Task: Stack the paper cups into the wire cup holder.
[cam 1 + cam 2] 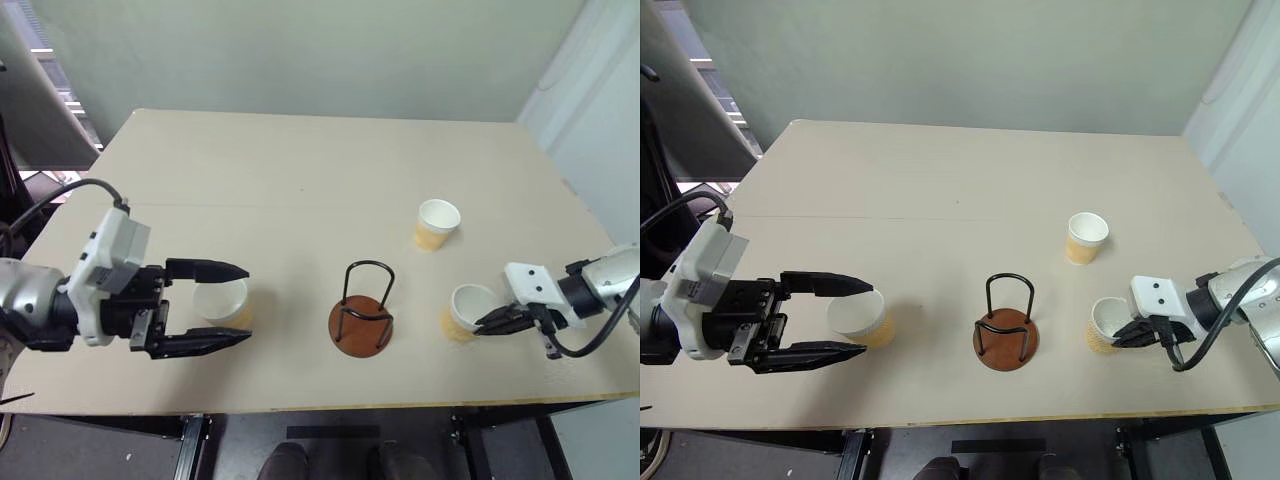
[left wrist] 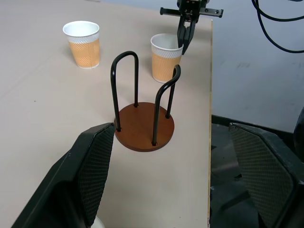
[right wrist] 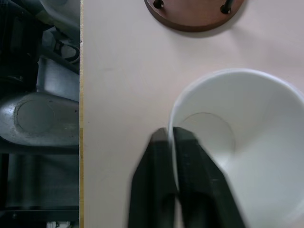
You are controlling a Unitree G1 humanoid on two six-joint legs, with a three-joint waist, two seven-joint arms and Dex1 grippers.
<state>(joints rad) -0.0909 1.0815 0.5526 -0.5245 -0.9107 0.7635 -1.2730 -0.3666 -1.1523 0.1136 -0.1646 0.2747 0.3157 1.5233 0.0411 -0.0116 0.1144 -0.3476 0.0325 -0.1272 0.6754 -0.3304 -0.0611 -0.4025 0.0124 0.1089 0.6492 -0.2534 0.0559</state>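
Note:
Three tan paper cups stand upright on the table. One paper cup stands below the spread fingers of my left gripper, which is open above it. My right gripper is shut on the rim of a second paper cup, with one finger inside the wall and one outside. The third paper cup stands alone farther back. Between the two arms sits the wire cup holder, its black loops rising from a reddish-brown disc, with nothing in it. The left wrist view shows the holder ahead of my left fingers.
The pale table stretches bare behind the cups. Its front edge runs close to the holder and to both grippers. Its right edge lies well beyond the right-hand cup.

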